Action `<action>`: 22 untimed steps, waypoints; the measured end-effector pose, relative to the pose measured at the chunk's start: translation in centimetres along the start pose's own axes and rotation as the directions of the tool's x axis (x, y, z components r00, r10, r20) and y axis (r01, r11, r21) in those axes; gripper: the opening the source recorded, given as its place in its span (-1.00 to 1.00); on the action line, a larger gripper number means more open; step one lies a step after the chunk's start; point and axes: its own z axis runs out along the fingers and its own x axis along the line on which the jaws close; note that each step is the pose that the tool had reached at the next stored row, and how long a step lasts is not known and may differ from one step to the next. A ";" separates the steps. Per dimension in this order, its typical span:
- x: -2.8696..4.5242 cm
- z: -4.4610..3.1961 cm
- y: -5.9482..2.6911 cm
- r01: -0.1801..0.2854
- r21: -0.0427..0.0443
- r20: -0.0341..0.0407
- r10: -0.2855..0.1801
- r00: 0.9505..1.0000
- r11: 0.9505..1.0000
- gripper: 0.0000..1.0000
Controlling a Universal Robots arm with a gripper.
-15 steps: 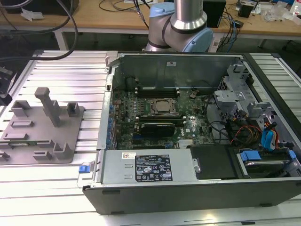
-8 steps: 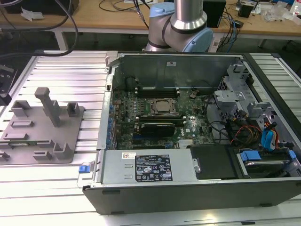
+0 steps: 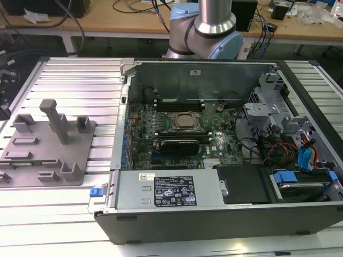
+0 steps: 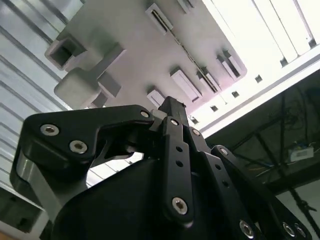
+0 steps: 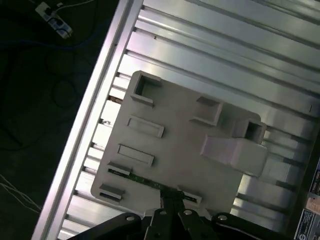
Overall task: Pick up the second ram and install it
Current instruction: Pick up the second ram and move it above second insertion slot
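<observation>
Your hand [image 5: 166, 194] hangs above the gray holder plate [image 5: 185, 145], its fingers drawn narrow and holding nothing. You'll find the second ram [image 5: 145, 181] sitting in clips along that plate's edge, on the ribbed tabletop [image 5: 225, 45].

The black gripper [image 4: 169, 106] stands in the foreground, its linkage converging towards a grey fixture plate [image 4: 135, 55]. The plate carries several raised slotted holders and one tall post [image 4: 87, 82] (blocky, standing proud of the surface). It rests on a ribbed aluminium table [image 4: 22, 75].
</observation>
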 end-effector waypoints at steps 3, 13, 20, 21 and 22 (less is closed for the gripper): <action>0.00 0.00 0.00 0.081 -0.002 -0.003 -0.081 0.997 0.997 -0.84; 0.00 0.08 -0.01 0.367 -0.010 -0.013 -0.367 0.930 0.930 -0.84; 0.00 0.15 -0.01 0.583 -0.019 -0.019 -0.583 0.812 0.812 -0.84; 0.00 0.16 -0.01 0.606 -0.020 -0.020 -0.606 0.795 0.795 -0.84; 0.00 0.18 -0.01 0.640 -0.022 -0.020 -0.641 0.767 0.768 -0.84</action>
